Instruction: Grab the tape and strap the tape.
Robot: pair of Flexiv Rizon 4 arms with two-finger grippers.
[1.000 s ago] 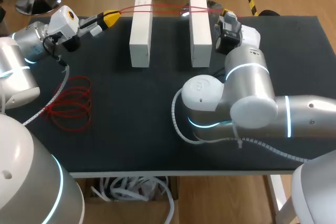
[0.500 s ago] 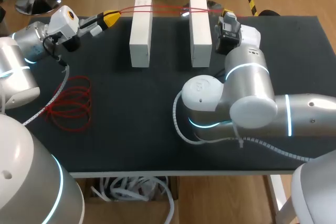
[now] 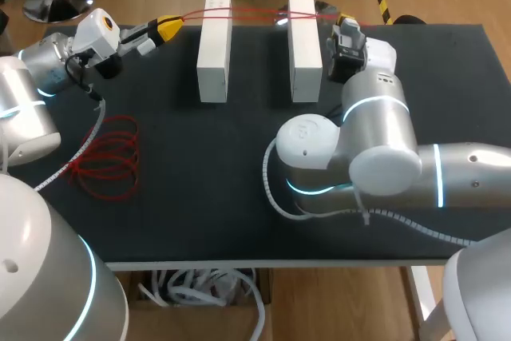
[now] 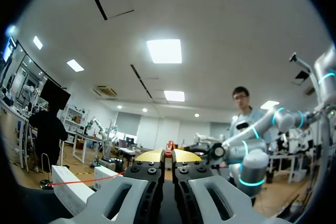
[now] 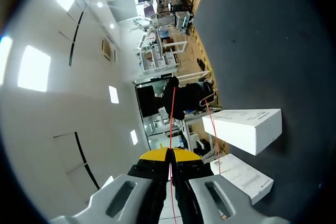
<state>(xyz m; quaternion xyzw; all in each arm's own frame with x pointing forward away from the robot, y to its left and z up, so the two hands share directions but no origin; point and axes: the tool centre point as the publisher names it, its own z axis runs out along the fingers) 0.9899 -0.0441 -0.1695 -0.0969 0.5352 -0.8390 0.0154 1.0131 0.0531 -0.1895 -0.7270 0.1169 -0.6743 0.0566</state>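
A thin red tape [image 3: 255, 13] stretches taut over the tops of two upright white blocks [image 3: 214, 45] [image 3: 305, 44] at the back of the black table. My left gripper [image 3: 169, 27] is shut on the tape's left end, just left of the left block. Just right of the right block, my right gripper [image 3: 346, 20] is shut on the other end. In the left wrist view, red tape shows between the closed yellow tips of the left gripper [image 4: 168, 156], and the tape [image 4: 84, 181] crosses a block [image 4: 68, 180]. In the right wrist view the tape [image 5: 172, 119] runs straight out from the closed right gripper [image 5: 170, 155] past a block [image 5: 250, 127].
A loose coil of more red tape [image 3: 108, 157] lies on the table's left side, under my left arm. My right arm's bulky elbow [image 3: 351, 157] hangs over the middle right of the black table [image 3: 200, 197].
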